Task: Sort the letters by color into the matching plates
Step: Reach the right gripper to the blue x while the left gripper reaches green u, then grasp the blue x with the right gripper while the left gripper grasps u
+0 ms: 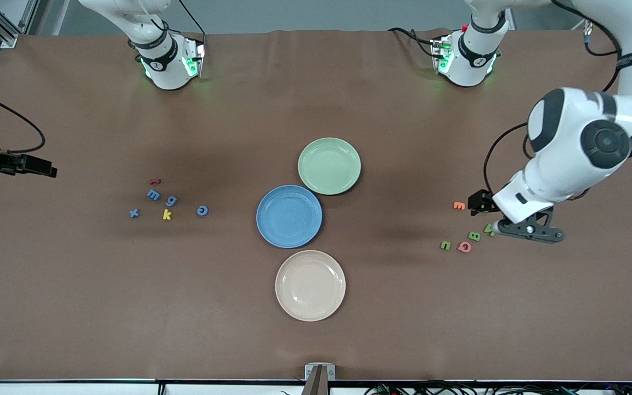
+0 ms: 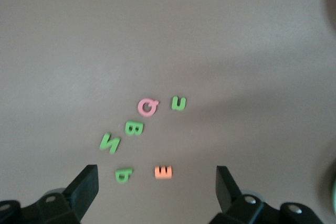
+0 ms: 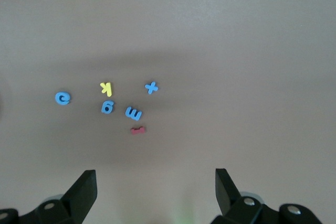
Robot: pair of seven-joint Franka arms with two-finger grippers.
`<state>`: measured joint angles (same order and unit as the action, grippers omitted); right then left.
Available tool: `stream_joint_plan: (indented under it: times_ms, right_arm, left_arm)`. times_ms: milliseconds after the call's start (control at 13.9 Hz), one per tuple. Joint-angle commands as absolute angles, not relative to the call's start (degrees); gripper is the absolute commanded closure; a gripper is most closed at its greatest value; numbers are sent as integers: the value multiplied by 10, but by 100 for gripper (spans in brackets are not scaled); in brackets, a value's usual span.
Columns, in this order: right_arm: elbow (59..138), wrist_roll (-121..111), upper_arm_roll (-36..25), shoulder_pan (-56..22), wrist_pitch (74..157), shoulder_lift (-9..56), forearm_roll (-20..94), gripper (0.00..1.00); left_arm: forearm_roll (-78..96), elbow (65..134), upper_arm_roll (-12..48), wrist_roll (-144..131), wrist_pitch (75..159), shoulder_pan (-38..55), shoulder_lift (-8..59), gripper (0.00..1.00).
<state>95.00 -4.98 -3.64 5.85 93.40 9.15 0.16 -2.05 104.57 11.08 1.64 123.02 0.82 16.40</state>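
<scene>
Nearest the front camera lay a cream plate [image 1: 310, 285], bare. Just above it in that view sat the blue plate [image 1: 289, 216], and farther still, touching or almost touching its rim, the pale green plate [image 1: 329, 165]; both held nothing.

Toward the left arm's end of the table a cluster of letters rested on the brown cloth: a green u [image 1: 445, 245] and a pink Q [image 1: 464, 247] nearest the camera, then a green B [image 1: 474, 236], and an orange E [image 1: 459, 206] farther off. The left wrist view showed two more green ones, an N [image 2: 109, 142] and a b [image 2: 124, 174]. The left gripper [image 1: 505, 226] hung high over this cluster, its fingers [image 2: 84, 188] spread wide apart with nothing between them.

Toward the right arm's end lay the other group: a blue x [image 1: 134, 213], a yellow k [image 1: 167, 214] and a blue c [image 1: 202, 210] nearest, then a blue g [image 1: 171, 201], a blue m [image 1: 153, 195], and a dark red letter [image 1: 154, 181] farthest. The right gripper [image 3: 155, 192] waited above that end, fingers [image 3: 83, 190] likewise wide apart and empty.
</scene>
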Motion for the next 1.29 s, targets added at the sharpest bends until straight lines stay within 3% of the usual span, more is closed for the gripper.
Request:
stream_joint_plan:
  times_ms: [0,215,574,789,1219]
  right_arm:
    - [944,-48,-31,76,973,133,3,7]
    - [1007,-56,-29,82,1046,141,11,7]
    - [1091,-107,-25,68,1141,147,22,14]
    - [1157,-183,-26,64,1222,157,67,24]
    - [1245,-238,-27,39,1403,191,67,24]
  left_arm:
    - [-31,1079,113,53,1319,10,200,5]
    - [-30,1080,113,109,1370,11,249,14]
    - [-30,1070,112,112,1378,32,297,30]
    - [-47,1065,110,111,1400,33,320,34]
    - [-83,1042,111,101,1412,31,353,40]
